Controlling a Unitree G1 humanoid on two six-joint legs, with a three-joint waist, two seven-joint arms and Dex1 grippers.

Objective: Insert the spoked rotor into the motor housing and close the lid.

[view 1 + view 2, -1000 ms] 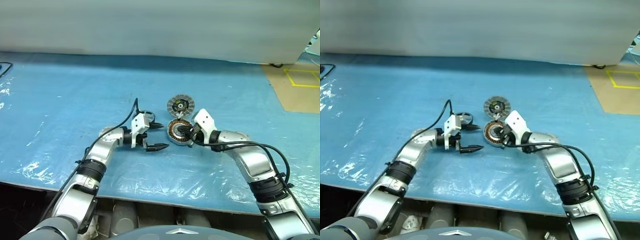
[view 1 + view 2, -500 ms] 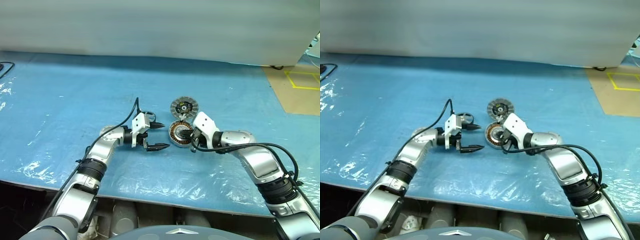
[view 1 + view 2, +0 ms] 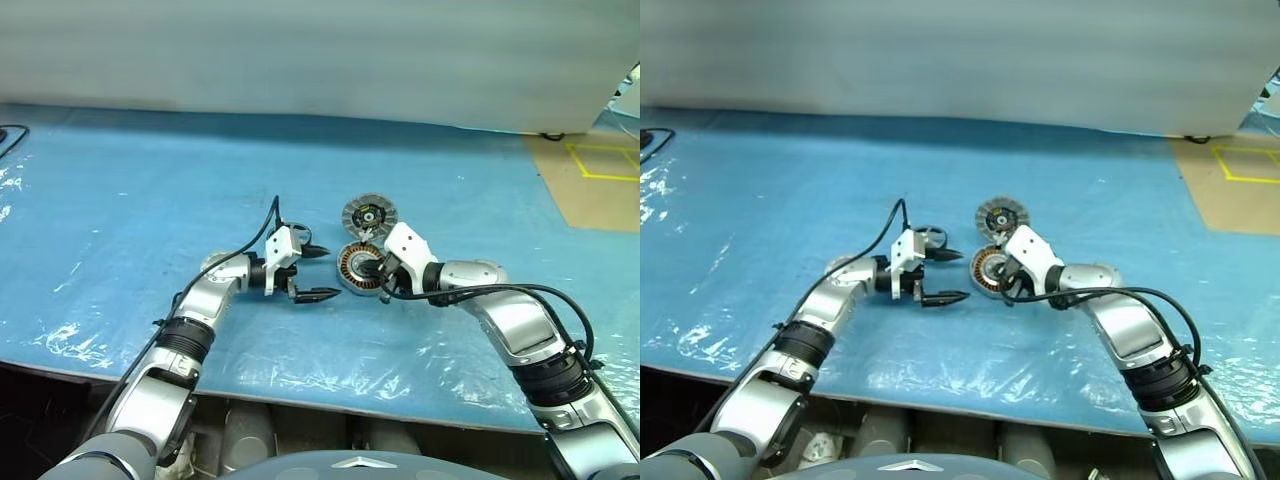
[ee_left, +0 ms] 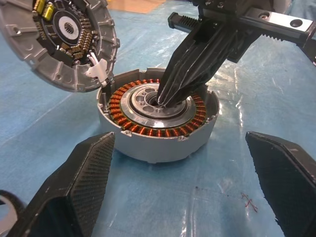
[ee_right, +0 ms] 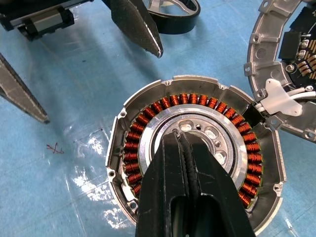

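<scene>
On the blue plastic-covered table (image 3: 120, 190), the left gripper (image 3: 312, 272) lies low over the sheet, pointing toward the motor housing at its 3 o'clock, its two black fingers (image 4: 84, 182) spread wide and holding nothing. The spoked rotor (image 5: 174, 11), a dark ring with slim spokes, lies flat on the sheet just behind the far finger, at about 12 o'clock from the left gripper. Next comes the motor housing (image 3: 357, 268), upright on the table, its copper windings ringing a silver centre. The lid (image 3: 369, 214) sits at its 12 o'clock, rim against the housing's rim and tilted in the left wrist view. The right gripper (image 5: 178, 140) reaches in from the housing's 3 o'clock, fingers pressed together, their tips down in the centre bore.
</scene>
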